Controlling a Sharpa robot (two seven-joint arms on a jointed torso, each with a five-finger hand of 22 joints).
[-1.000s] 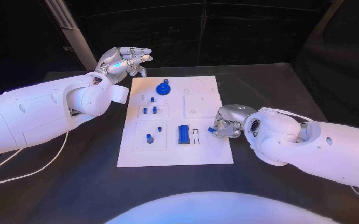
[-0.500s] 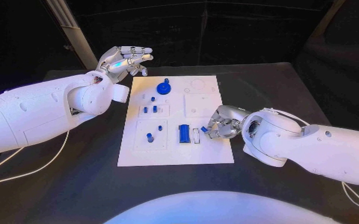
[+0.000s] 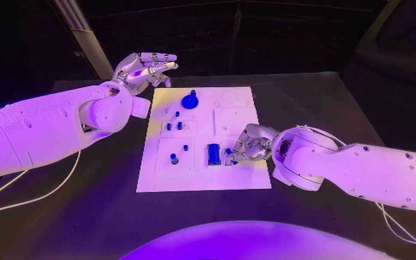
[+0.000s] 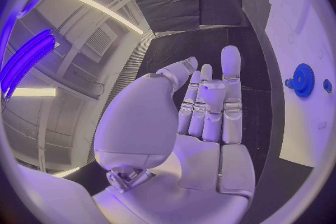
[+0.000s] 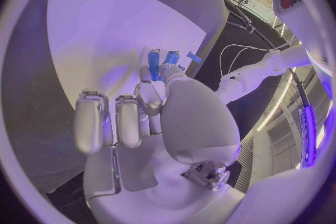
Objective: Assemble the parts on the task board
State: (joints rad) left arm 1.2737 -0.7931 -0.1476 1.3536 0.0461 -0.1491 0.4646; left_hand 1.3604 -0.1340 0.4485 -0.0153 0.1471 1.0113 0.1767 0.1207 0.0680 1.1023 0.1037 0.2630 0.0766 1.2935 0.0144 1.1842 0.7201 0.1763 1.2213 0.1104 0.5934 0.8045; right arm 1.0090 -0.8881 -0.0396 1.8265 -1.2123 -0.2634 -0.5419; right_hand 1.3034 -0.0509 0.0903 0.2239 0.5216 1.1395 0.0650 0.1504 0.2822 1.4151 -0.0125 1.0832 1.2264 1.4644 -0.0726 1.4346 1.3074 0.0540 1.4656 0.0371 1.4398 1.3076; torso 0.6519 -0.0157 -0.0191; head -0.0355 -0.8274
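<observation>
Presently, your left hand (image 3: 143, 67) hovers empty, fingers apart, off the task board's (image 3: 247, 179) eleven o'clock corner. Your right hand (image 3: 245, 147) pinches a small blue part (image 3: 229, 151) beside the upright blue block (image 3: 213, 154). Risk: a tilted insertion could jam or drop it.

Right robot hand (image 3: 245, 147) blocks the task board's (image 3: 247, 179) right edge (left side open).
</observation>
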